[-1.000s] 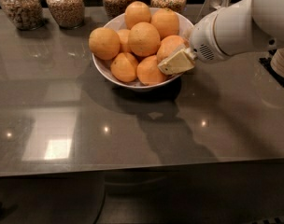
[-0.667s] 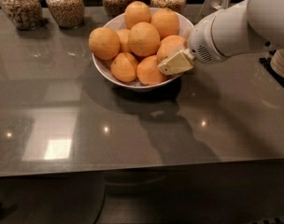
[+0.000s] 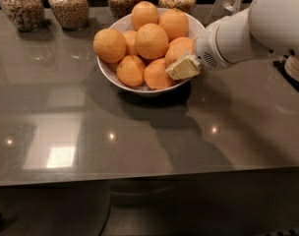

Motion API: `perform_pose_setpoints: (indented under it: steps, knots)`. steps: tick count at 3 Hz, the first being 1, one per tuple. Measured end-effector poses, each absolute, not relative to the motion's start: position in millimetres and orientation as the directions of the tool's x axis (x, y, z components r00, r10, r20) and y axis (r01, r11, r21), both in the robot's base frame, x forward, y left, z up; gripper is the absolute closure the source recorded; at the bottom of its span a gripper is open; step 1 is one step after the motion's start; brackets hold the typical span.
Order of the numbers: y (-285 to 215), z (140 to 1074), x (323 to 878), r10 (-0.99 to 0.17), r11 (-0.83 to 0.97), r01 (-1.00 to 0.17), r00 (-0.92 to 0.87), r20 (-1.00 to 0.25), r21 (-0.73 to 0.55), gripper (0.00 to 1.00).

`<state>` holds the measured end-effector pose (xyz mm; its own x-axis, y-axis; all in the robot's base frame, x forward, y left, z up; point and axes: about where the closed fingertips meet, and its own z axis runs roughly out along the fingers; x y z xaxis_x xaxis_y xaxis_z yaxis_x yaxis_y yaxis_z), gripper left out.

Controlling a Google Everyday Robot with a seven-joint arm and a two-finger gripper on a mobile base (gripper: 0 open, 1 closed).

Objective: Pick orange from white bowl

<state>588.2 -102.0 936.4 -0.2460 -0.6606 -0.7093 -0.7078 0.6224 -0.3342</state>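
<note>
A dark grey glossy tabletop (image 3: 139, 132) with lamp glints on it carries the white bowl (image 3: 108, 69), which stands towards the back and holds a heap of eight visible oranges. The orange (image 3: 151, 41), the largest and a shade duller and browner than the others, sits on top in the middle of the pile, touching its neighbours. Behind the bowl a row of four glass jars (image 3: 68, 5) stands along the far edge, each filled with brownish grain. The white arm (image 3: 253, 31) reaches in from the right, and the gripper (image 3: 183, 67) lies at the bowl's right rim, its pale yellow tip against the lower right oranges; whether it has hold of anything cannot be told. Compared with a second ago, gripper, bowl and fruit sit almost exactly where they were
</note>
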Motion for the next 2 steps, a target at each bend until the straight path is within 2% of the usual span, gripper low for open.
perform_pose_setpoints:
  steps: [2]
  knots:
    - [-100.3,941.2,587.8,-0.653,0.62,-0.712,-0.235,-0.72,-0.33,0.95]
